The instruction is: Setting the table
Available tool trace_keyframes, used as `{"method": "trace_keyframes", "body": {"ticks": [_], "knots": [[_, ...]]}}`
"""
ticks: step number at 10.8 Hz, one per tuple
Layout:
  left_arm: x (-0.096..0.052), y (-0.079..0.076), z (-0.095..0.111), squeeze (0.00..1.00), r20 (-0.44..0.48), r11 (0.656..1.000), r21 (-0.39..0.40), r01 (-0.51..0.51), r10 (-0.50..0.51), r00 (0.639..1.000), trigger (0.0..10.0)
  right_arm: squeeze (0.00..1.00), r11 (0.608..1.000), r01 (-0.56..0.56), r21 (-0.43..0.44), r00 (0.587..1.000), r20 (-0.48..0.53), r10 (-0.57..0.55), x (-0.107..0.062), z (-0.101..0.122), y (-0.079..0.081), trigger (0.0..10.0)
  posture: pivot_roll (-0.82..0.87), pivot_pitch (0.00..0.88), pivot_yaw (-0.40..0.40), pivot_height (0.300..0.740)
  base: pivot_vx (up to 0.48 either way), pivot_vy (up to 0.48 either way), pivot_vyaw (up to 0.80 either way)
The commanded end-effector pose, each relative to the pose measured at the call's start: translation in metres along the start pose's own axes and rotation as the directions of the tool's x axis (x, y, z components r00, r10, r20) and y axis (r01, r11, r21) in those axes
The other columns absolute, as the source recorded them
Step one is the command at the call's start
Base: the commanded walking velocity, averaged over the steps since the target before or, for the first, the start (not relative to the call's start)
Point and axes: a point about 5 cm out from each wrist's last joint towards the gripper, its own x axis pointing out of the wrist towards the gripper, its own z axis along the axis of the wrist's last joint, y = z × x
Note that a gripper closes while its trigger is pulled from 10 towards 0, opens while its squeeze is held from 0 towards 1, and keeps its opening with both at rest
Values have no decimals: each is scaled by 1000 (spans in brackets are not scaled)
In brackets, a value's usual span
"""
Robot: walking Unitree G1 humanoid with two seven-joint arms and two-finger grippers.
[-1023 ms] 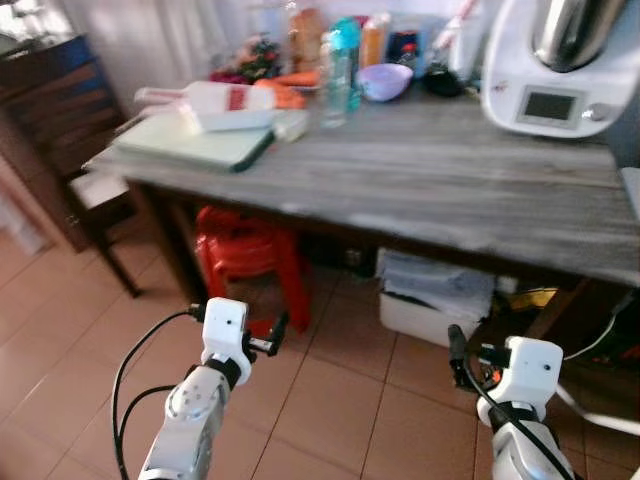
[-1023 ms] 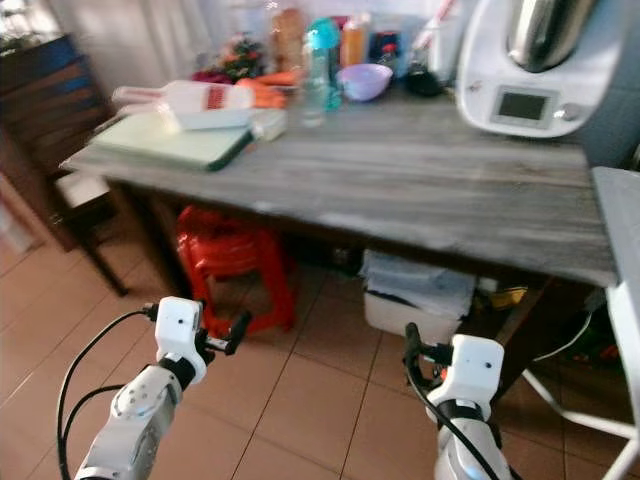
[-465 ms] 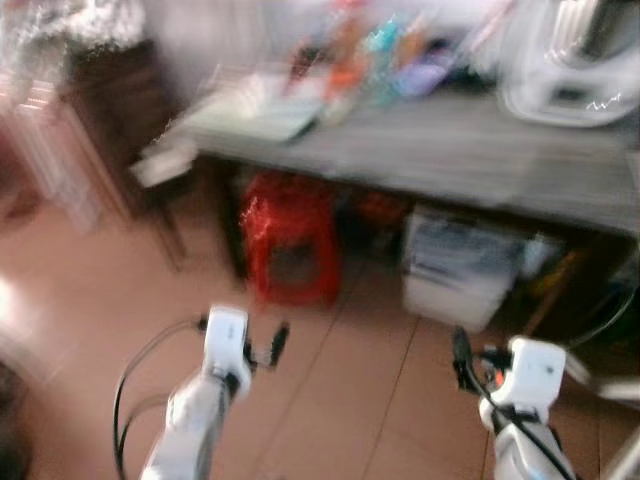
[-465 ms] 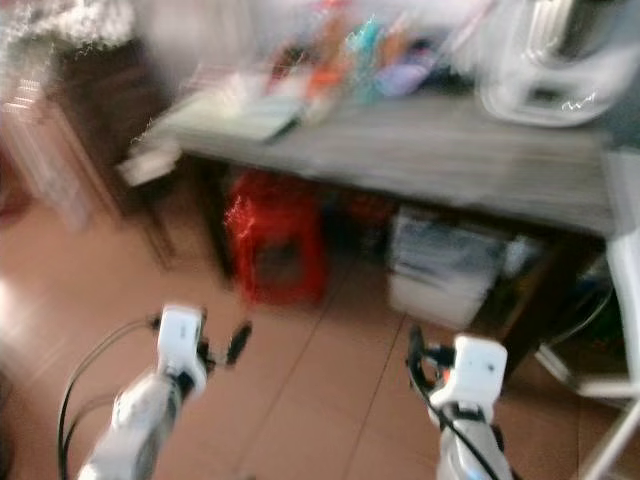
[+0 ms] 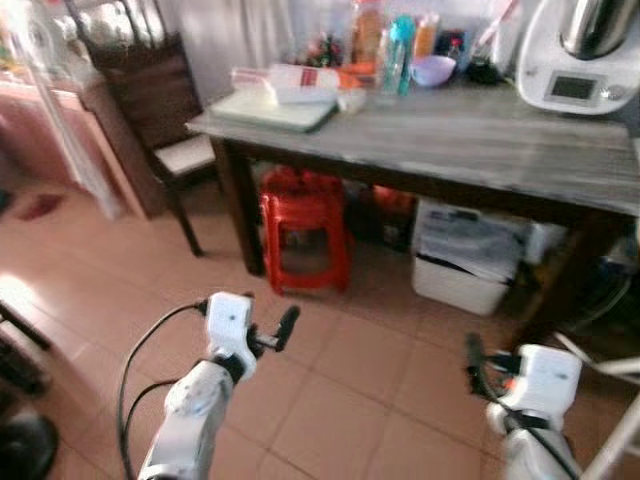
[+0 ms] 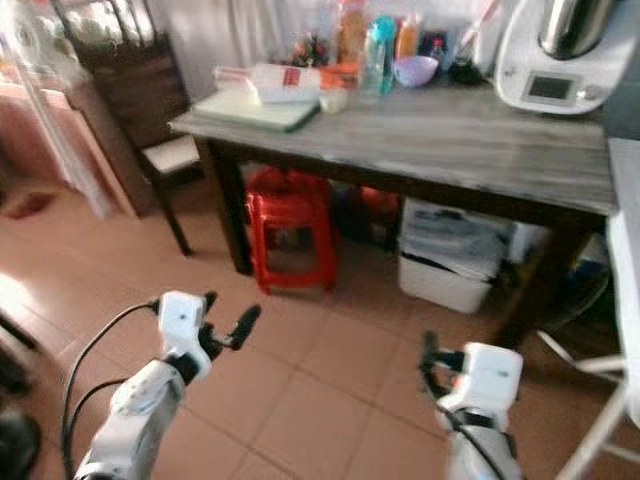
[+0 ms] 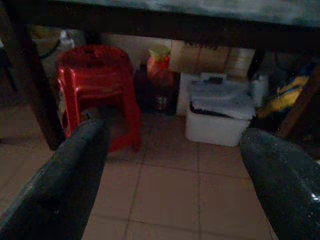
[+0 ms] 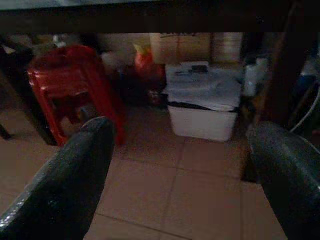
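Standing back from a grey wooden table [image 5: 480, 140], the robot holds both arms low over the tiled floor [image 5: 340, 390]. The left gripper [image 7: 172, 165] has its two black fingers [image 7: 75, 170] spread wide with nothing between them, pointing toward a red plastic stool [image 5: 303, 225] under the table. The right gripper [image 8: 182, 170] is likewise wide open and empty, aimed at a white storage bin [image 8: 202, 117] beneath the tabletop. On the table's far left end lies a pale green board [image 5: 270, 108] with a white bottle [image 5: 290, 78] lying on it. Behind stand a teal bottle [image 5: 400, 42], a lilac bowl [image 5: 433, 70], and what seems to be a row of jars, too soft to identify. A white kitchen machine [image 5: 580, 60] sits at the right end. A dark chair [image 5: 165, 120] stands beside the table's left end.
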Motion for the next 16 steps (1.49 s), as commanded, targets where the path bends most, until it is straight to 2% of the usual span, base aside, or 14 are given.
{"method": "trace_keyframes", "body": {"ticks": [1, 3, 5, 6, 7, 8, 10, 13, 16], "knots": [[1, -1, 6, 0, 16, 1000, 5, 20, -20, 1000, 10000, 0, 999, 18, -33, 999, 35, -16, 1, 9, -2, 10000, 15, 0, 73, 740, 0, 0, 0], [1, -6, 15, 0, 47, 999, -3, 38, -38, 998, 10000, 0, 998, 18, -52, 997, 80, -14, -1, 20, -2, 10000, 16, 0, 73, 740, 0, 0, 0], [4, -12, 47, 0, 174, 999, -15, 39, -36, 984, 10000, 0, 991, -4, -133, 967, 250, 38, -10, 53, 6, 10000, 14, 0, 72, 740, 0, 0, 0], [0, -10, 57, 0, 240, 1000, 26, 8, -14, 971, 10000, 0, 992, 21, -126, 957, 289, 16, -17, 63, 4, 10000, 7, 0, 72, 740, 0, 0, 0], [-4, -7, 59, 0, 260, 999, 40, -21, 9, 966, 10000, 0, 990, 29, -139, 954, 299, 14, -21, 66, 1, 10000, 6, 0, 71, 740, 0, 0, 0], [-9, -3, 58, 0, 262, 997, 65, -49, 31, 965, 10000, 0, 987, 43, -157, 954, 300, 6, -26, 66, -2, 10000, 3, 0, 74, 740, 0, 0, 0], [-19, 2, 46, 0, 210, 995, 78, -57, 39, 977, 10000, 0, 979, 58, -196, 954, 300, 4, -36, 64, -4, 10000, 0, 0, 71, 740, 0, 0, 0], [-16, -2, 42, 0, 193, 997, 64, -31, 18, 981, 10000, 0, 985, 40, -170, 961, 277, 9, -33, 61, -1, 10000, 2, 0, 69, 740, 0, -203, 0], [-10, -10, 49, 0, 216, 997, 71, -10, -5, 976, 10000, 0, 986, 22, -167, 964, 264, 24, -30, 59, 1, 10000, 3, 0, 61, 740, 0, -303, -610]]}}
